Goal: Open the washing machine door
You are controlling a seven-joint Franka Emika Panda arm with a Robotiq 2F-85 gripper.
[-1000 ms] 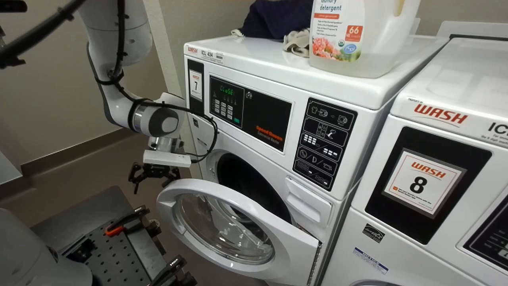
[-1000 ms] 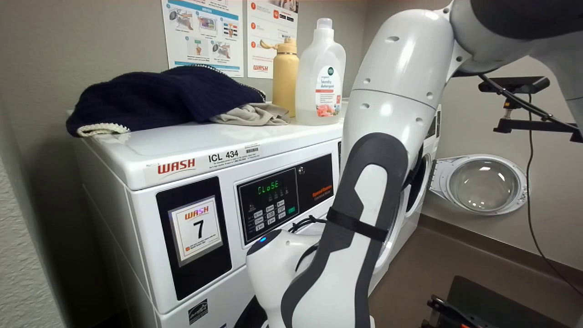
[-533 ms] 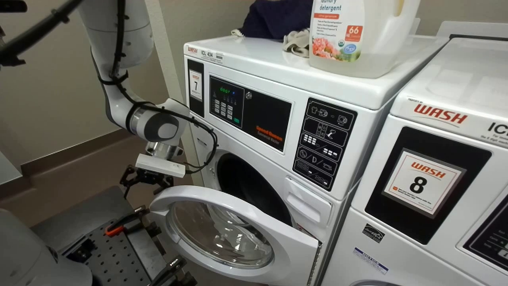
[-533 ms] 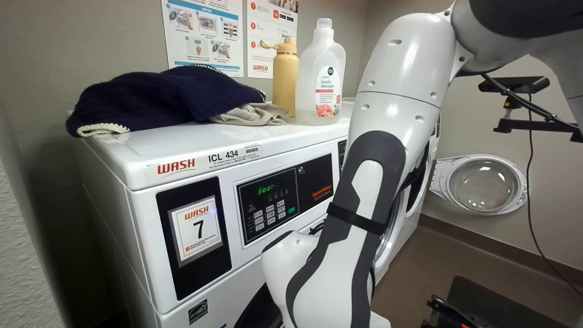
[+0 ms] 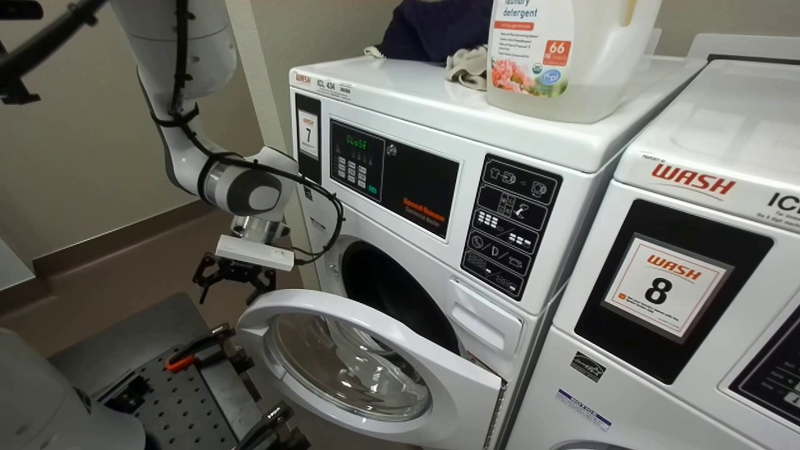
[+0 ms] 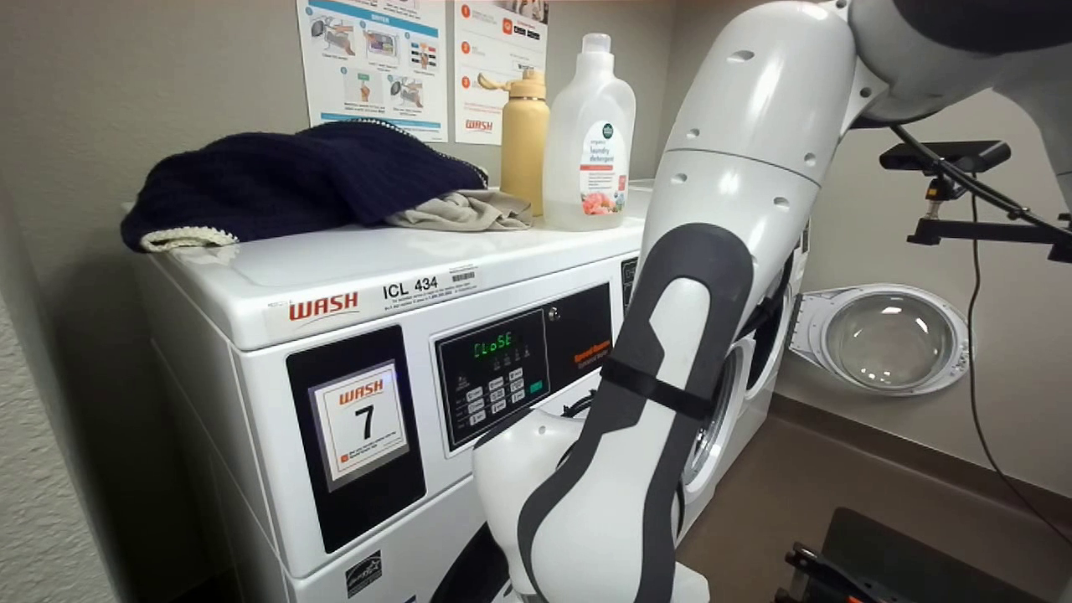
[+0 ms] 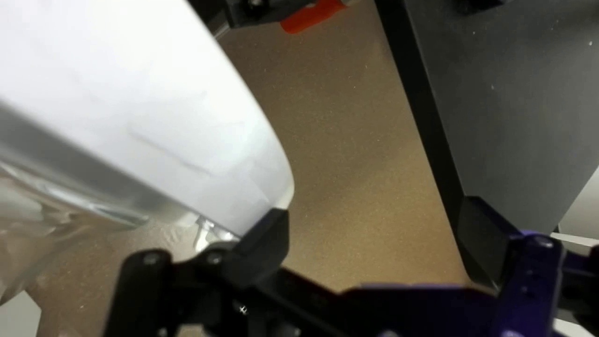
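Laundry room: speckled brown floor [image 5: 140, 275], matte grey wall [image 6: 201, 67]. Robot arm [image 6: 636, 469] hangs in front of the white washing machine [image 5: 437, 256], forearm slanting, wrist low. The gripper [image 5: 226, 300] points floorward, spread wide, fingers [image 7: 264, 245] well apart. Washing machine door [image 5: 353, 365] stands swung out, near side, from the dark drum opening [image 5: 394, 294]; its left edge is just beside one finger, contact hard to tell. In an exterior view the arm hides the door, its wrist end cut off at the bottom; in the wrist view the rim [image 7: 178, 103] is washed out. Door: clear bowed glass, smooth white surround. On the machine: ribbed navy cloth [image 6: 310, 184], translucent plastic detergent jug [image 6: 590, 142].
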